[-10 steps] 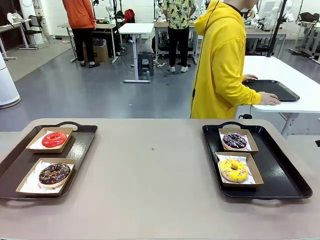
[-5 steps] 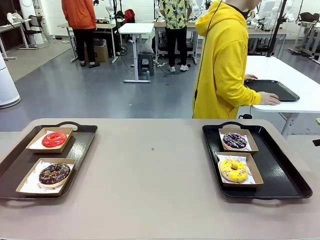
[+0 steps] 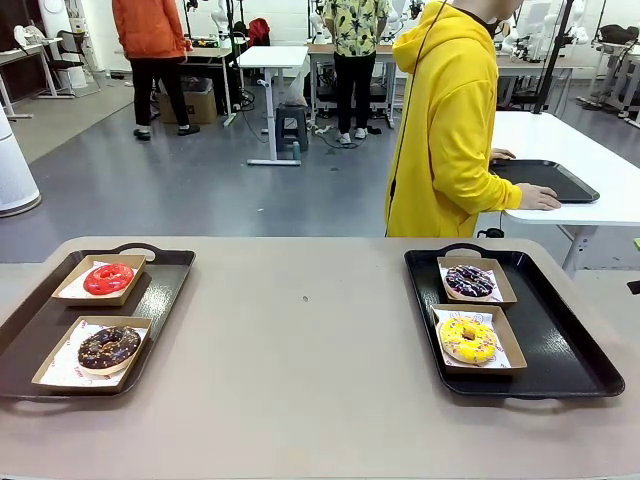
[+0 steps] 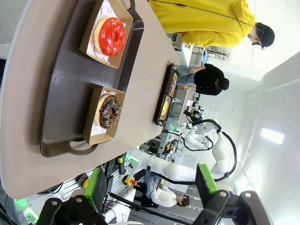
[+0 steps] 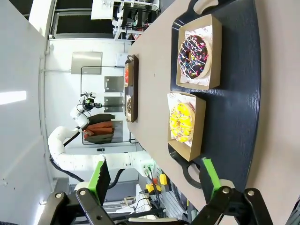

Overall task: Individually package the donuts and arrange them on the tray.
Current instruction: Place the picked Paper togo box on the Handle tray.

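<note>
Four donuts each lie in a shallow cardboard box on two trays. The left tray (image 3: 160, 290) carries the glossy red donut (image 3: 108, 278) and the chocolate sprinkled donut (image 3: 108, 347). On the black right tray (image 3: 560, 340) sit the purple-and-white donut (image 3: 470, 281) and the yellow sprinkled donut (image 3: 468, 339). My left gripper (image 4: 152, 185) hangs open, well off the table, looking at the red donut (image 4: 111, 35) and chocolate donut (image 4: 109, 111). My right gripper (image 5: 154, 177) is also open, apart from the purple-and-white donut (image 5: 193, 56) and yellow donut (image 5: 183, 122).
A person in a yellow hoodie (image 3: 450, 120) stands at the far side, turned away, hands on a black tray (image 3: 545, 178) on a white table to the right. The tan table (image 3: 300, 360) stretches bare between the two trays.
Nothing on the table has moved and both grippers stay open. Far behind, a person in orange has stepped a little to the left.
</note>
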`<state>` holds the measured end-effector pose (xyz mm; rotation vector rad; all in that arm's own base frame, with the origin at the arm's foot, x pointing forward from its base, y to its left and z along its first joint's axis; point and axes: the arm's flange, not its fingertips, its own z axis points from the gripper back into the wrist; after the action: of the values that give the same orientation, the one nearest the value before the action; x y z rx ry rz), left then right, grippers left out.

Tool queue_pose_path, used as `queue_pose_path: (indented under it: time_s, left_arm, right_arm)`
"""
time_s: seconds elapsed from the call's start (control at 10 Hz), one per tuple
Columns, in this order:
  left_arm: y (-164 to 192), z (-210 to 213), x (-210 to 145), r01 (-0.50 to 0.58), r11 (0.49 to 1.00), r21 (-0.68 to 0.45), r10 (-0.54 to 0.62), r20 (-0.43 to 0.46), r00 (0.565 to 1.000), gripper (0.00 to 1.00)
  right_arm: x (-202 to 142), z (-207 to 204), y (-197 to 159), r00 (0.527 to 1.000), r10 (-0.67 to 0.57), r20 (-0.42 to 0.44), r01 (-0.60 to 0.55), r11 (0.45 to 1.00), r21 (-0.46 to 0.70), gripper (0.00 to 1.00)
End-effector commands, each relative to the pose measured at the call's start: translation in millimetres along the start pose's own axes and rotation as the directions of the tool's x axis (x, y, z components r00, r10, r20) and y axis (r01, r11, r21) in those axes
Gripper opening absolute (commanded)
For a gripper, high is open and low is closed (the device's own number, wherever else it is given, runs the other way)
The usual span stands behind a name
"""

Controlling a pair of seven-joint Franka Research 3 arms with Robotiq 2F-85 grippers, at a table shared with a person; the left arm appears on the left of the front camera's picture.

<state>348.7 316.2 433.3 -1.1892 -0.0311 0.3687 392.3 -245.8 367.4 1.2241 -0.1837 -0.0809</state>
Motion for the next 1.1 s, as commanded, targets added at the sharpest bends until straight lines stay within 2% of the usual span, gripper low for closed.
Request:
queue_pose_path:
  time_s: [0.0, 1.0]
  left_arm:
    - [-1.0, -0.4, -3.9, 0.004, 1.000, -0.003, -0.004, 0.008, 1.000, 1.00]
    - [-1.0, -0.4, -3.9, 0.004, 1.000, -0.003, -0.004, 0.008, 1.000, 1.00]
  right_arm:
    - [-3.8, -1.1, 2.9, 1.000, -0.008, -0.005, 0.008, 1.000, -0.003, 1.00]
    - [-3.8, -1.1, 2.9, 1.000, -0.008, -0.005, 0.008, 1.000, -0.003, 1.00]
